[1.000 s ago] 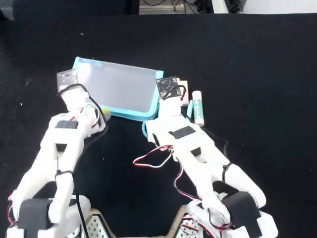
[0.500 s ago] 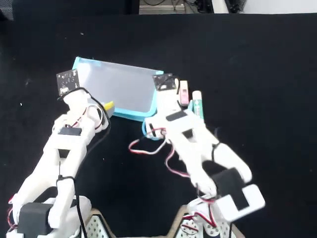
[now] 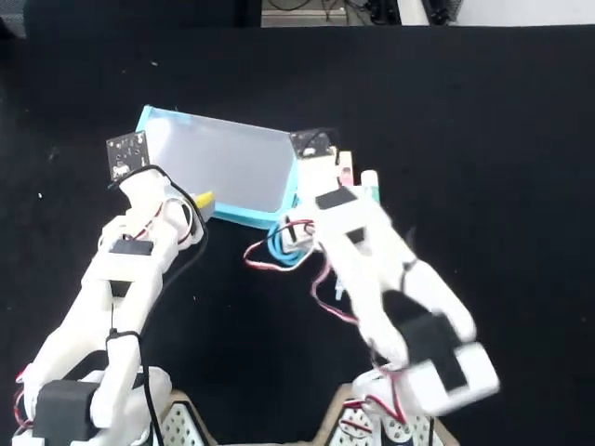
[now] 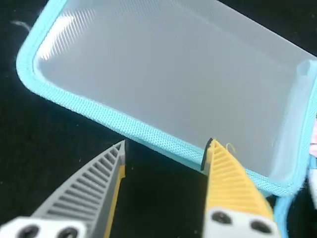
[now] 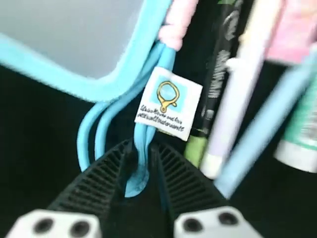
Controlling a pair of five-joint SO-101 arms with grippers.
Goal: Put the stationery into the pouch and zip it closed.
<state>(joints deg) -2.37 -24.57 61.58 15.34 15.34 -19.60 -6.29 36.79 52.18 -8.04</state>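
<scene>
Pouch [image 3: 223, 167], flat, left of pens [image 5: 237, 84]: left gripper [image 4: 163, 148] fingers apart at near edge, right gripper [image 5: 141, 148] clamped on its blue cord [image 5: 162, 58]; a pull may drag the unheld pouch over pens.

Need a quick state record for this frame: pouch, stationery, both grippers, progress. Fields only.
pouch: flat on black table; translucent with light blue trim
stationery: pens and glue stick lie beside the pouch, outside it
left gripper: open, at the pouch's near edge, holding nothing
right gripper: shut on blue cord at the pouch's corner
progress: no stationery seen inside the pouch; cannot tell whether the zip is open or closed
</scene>
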